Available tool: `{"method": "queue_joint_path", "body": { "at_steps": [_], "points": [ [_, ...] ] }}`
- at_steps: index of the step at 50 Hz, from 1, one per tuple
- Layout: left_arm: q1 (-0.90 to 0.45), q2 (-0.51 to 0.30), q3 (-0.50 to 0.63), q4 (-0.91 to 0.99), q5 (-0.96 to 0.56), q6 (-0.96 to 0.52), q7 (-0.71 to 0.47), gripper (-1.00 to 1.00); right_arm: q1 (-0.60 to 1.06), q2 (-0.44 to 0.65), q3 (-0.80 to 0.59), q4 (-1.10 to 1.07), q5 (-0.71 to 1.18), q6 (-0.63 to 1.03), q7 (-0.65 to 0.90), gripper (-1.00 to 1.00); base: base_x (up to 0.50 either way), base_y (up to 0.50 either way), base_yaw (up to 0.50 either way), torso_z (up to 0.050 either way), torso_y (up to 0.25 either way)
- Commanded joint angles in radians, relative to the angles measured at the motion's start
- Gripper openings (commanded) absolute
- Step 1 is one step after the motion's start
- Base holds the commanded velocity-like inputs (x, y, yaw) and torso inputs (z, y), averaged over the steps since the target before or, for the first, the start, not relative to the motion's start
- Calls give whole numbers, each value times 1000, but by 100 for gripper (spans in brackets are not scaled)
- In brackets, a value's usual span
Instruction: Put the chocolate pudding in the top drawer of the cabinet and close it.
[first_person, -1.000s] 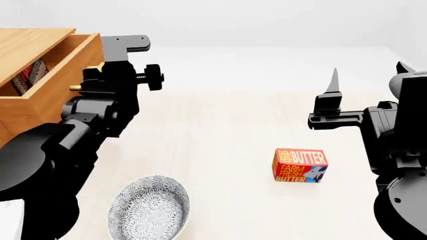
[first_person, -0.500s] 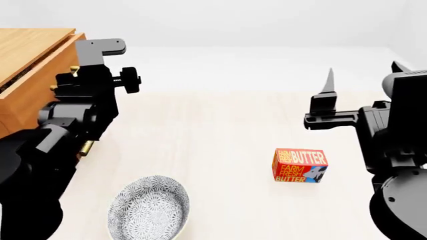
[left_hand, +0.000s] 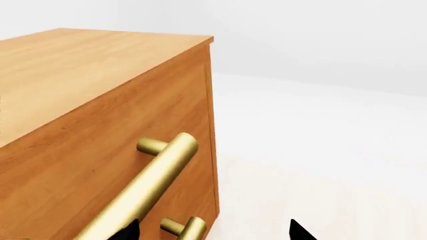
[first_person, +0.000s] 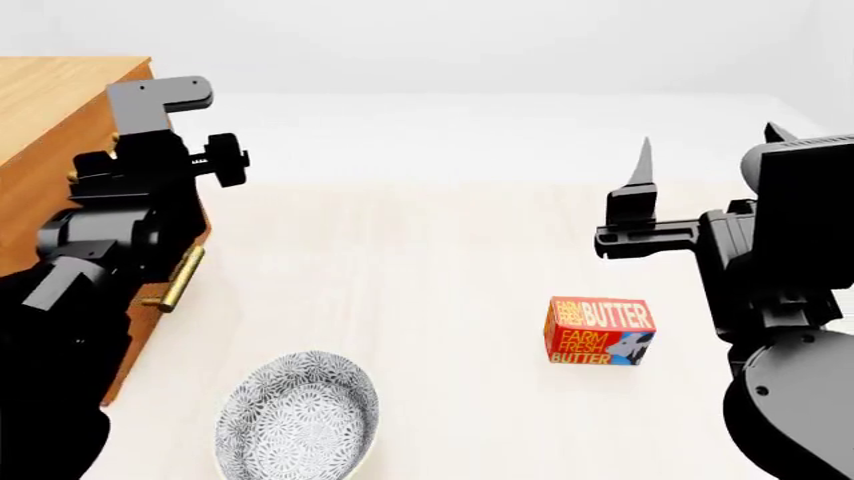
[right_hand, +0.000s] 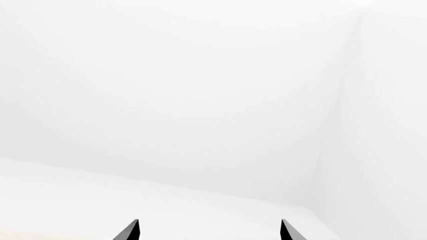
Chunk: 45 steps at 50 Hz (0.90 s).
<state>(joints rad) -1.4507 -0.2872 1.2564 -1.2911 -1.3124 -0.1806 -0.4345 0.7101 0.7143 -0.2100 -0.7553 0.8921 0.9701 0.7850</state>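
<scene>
The orange-brown cabinet stands at the left, with my left arm in front of it. The top drawer sits flush with the cabinet body, and its brass bar handle runs slantwise across the front. My left gripper is open close to the drawer fronts: one fingertip shows beside the top handle, and the end of the lower handle lies between the tips. The chocolate pudding is hidden. Raised at the right, my right gripper is open and empty, facing the white wall.
A red-orange butter box stands on the pale table right of centre. A patterned grey bowl sits near the front edge, beside the cabinet's corner. A brass handle sticks out past my left arm.
The top drawer stood open with a box visible inside; it is now shut flush. My left arm moved left with it. The right arm drifted slightly left.
</scene>
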Motion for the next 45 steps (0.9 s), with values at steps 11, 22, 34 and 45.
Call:
{"method": "queue_joint_path", "body": {
  "at_steps": [11, 22, 34, 45],
  "points": [
    [46, -36, -441, -17, 423, -65, 14, 100, 24, -16, -31, 13, -10, 2, -1, 100, 2, 3, 4, 0, 0],
    [64, 8, -686, -17, 689, -88, 82, 100, 16, -14, -33, 13, -14, -9, -4, 100, 2, 2, 3, 0, 0],
    [72, 91, -847, -17, 896, -80, 188, 100, -7, -8, -29, 16, -25, -35, -13, 100, 0, 0, 0, 0, 0],
    [78, 159, -869, 8, 959, -70, 251, 100, -34, 0, -22, 20, -34, -62, -21, 100, 0, 0, 0, 0, 0]
  ]
}}
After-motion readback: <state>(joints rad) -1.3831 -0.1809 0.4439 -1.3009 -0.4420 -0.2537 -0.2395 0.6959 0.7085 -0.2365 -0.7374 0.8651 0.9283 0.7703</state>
